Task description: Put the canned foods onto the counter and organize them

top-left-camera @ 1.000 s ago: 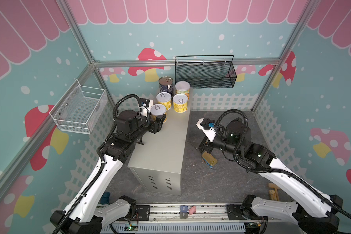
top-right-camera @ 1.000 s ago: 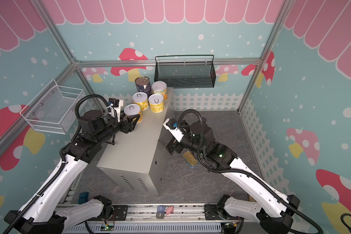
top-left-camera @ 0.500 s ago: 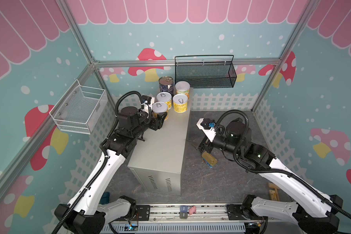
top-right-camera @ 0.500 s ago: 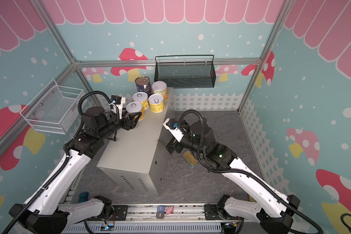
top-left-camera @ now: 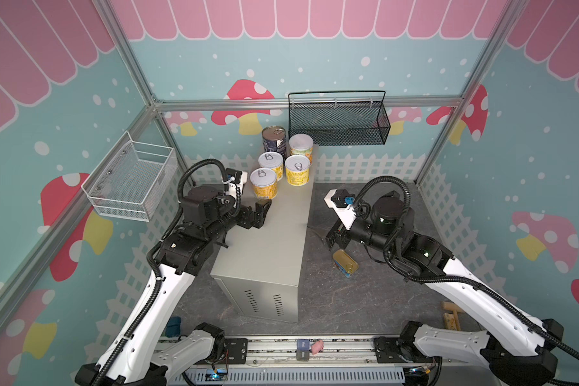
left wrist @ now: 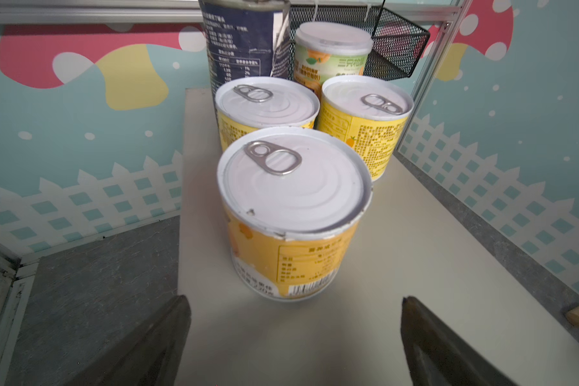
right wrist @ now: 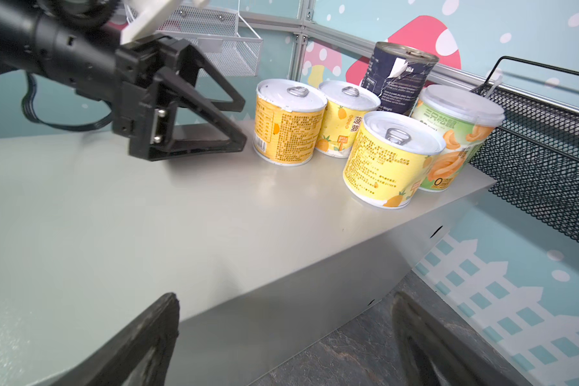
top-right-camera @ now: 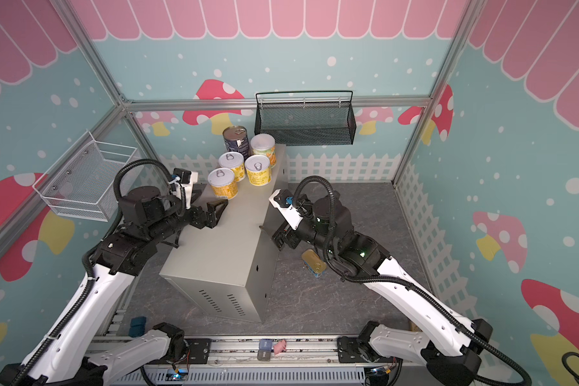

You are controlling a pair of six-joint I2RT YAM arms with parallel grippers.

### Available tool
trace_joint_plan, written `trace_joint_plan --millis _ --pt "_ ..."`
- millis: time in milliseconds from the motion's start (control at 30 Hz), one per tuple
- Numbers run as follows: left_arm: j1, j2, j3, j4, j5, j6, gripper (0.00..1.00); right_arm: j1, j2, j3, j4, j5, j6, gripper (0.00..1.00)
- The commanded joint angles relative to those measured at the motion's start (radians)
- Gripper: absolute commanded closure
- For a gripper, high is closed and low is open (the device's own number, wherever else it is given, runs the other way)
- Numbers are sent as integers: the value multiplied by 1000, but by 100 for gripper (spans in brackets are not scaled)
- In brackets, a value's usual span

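Left hand [right wrist: 244,125] released, jaws wide, empty, just short of the nearest yellow can [top-left-camera: 264,183], which stands upright at the tabletop's [top-left-camera: 274,240] far end with four other cans [top-left-camera: 296,168]. Judgement: withdraw level and straight so no finger clips it. Right hand [right wrist: 283,295] likewise released and empty, beside the tabletop's side wall, near the flat tin [top-left-camera: 345,264] lying on the floor. Next grasp: span its narrow sides, low.

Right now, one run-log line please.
left hand open, clear of nearest yellow can | right hand open, empty | five cans upright on counter | gold tin on floor beside counter
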Motion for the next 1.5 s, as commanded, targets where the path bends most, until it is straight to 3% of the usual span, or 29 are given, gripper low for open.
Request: trace_joint_plan --millis 0,133,300,433,667,767,1033,1267,1467 --pt "45 -46 -12 -98 -37 -33 1 -4 53 54 2 23 41 1" --pt "163 -66 8 -143 -3 -81 1 2 124 109 3 26 65 4" --pt "324 -19 40 -135 139 -120 1 29 211 190 -13 145 120 8" --pt "371 51 80 -97 193 -149 1 58 280 245 -18 206 176 19" --pt "381 136 96 -21 242 -176 1 95 386 330 -37 317 267 48" --pt "420 147 74 23 328 -219 1 101 417 349 -42 356 307 50" --pt "433 186 70 60 420 -245 1 125 528 432 -70 386 365 55" --pt "433 218 67 97 478 -273 1 129 537 431 -90 448 424 54" --pt "432 228 57 118 509 -286 1 129 528 430 -111 467 444 45"
